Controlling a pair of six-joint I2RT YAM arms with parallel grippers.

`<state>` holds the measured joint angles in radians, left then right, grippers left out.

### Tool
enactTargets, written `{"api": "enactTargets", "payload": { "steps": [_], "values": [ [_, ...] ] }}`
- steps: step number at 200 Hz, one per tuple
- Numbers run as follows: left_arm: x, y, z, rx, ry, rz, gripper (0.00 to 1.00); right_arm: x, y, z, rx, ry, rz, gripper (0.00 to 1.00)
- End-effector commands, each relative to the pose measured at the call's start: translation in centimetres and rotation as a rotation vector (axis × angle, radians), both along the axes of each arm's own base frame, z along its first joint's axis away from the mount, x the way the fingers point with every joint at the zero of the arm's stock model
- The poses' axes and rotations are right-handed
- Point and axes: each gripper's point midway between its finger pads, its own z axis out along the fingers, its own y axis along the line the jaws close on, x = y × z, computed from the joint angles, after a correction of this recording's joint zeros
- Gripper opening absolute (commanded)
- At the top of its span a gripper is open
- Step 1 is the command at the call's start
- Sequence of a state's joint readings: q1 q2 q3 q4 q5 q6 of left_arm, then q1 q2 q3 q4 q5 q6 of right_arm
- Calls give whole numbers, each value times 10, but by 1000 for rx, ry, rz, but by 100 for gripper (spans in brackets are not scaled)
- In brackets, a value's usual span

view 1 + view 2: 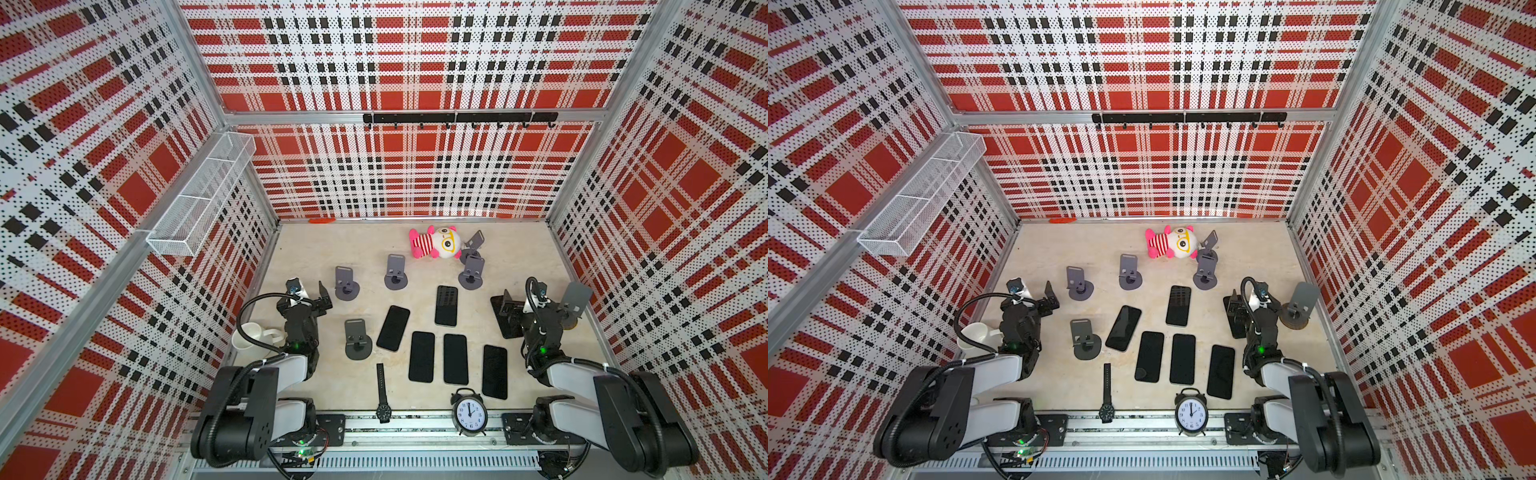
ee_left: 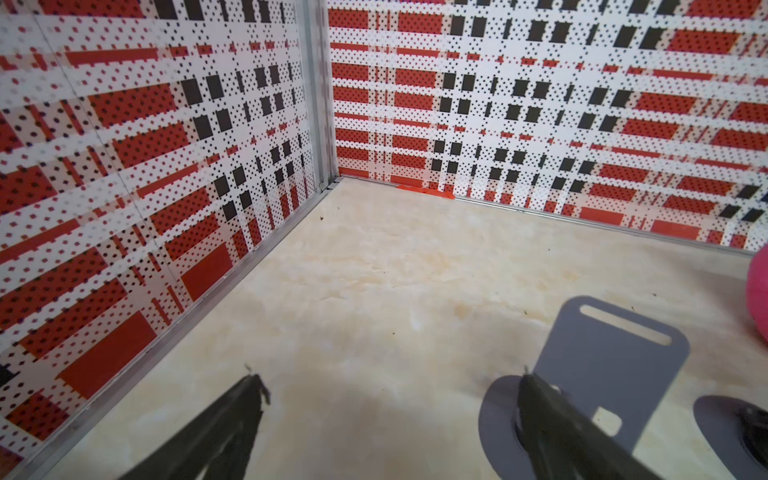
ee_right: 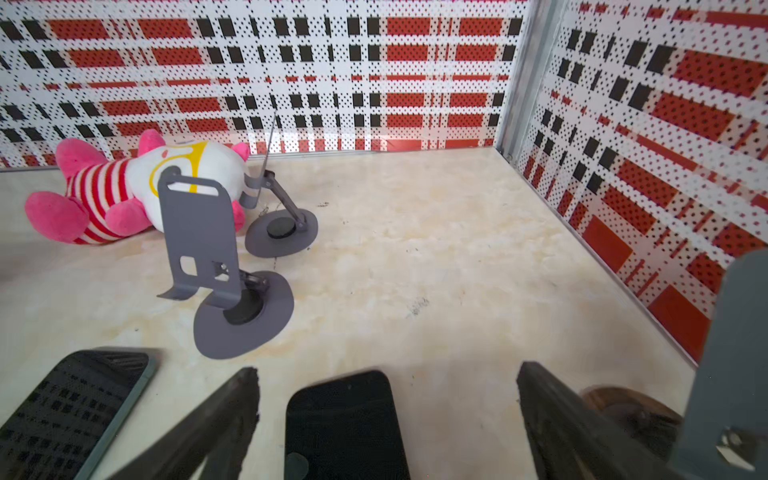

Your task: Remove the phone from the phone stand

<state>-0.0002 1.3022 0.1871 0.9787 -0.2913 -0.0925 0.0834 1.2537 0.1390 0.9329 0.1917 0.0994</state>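
Note:
A black phone (image 1: 508, 328) (image 1: 1236, 329) lies flat on the table, and in the right wrist view the phone (image 3: 345, 424) sits under and between the spread jaws of my right gripper (image 3: 386, 368) (image 1: 513, 304), untouched. A grey phone stand (image 1: 575, 297) (image 1: 1304, 298) (image 3: 727, 374) with a brownish base stands empty just right of that gripper. My left gripper (image 1: 313, 297) (image 2: 390, 378) hovers open over bare table near the left wall, beside another empty grey stand (image 1: 347, 284) (image 2: 611, 361).
Several more black phones (image 1: 422, 355) lie flat mid-table among empty grey stands (image 1: 357, 338). A pink plush (image 1: 434, 243) lies at the back. A white mug (image 1: 249, 334), a watch (image 1: 382, 390) and an alarm clock (image 1: 469, 413) are near the front. A wire basket (image 1: 199, 195) hangs on the left wall.

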Motion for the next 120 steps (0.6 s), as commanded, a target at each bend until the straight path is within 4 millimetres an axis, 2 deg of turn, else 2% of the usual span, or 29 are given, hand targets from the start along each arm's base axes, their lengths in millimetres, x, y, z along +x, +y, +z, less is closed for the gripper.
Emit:
{"api": "enactTargets", "payload": {
  "steps": [1, 14, 35, 39, 54, 67, 120],
  "values": [
    [7, 3, 36, -32, -181, -39, 98, 12, 1, 39, -26, -186, 28, 100],
    [6, 6, 35, -13, -192, -30, 98, 18, -2, 38, -41, -195, 13, 100],
    [12, -1, 23, 0, -175, -67, 98, 28, -17, 14, -12, -139, -79, 100],
    [14, -3, 21, 5, -177, -73, 98, 30, -20, 15, -18, -160, -95, 100],
    [18, -7, 19, 18, -192, -85, 98, 35, -18, 5, -11, -82, -81, 100],
    [19, -7, 17, 18, -171, -96, 98, 45, -23, 4, -23, -68, -115, 100],
    [19, -8, 18, 15, -184, -95, 98, 44, -24, 4, -22, -71, -123, 100]
  ]
}}
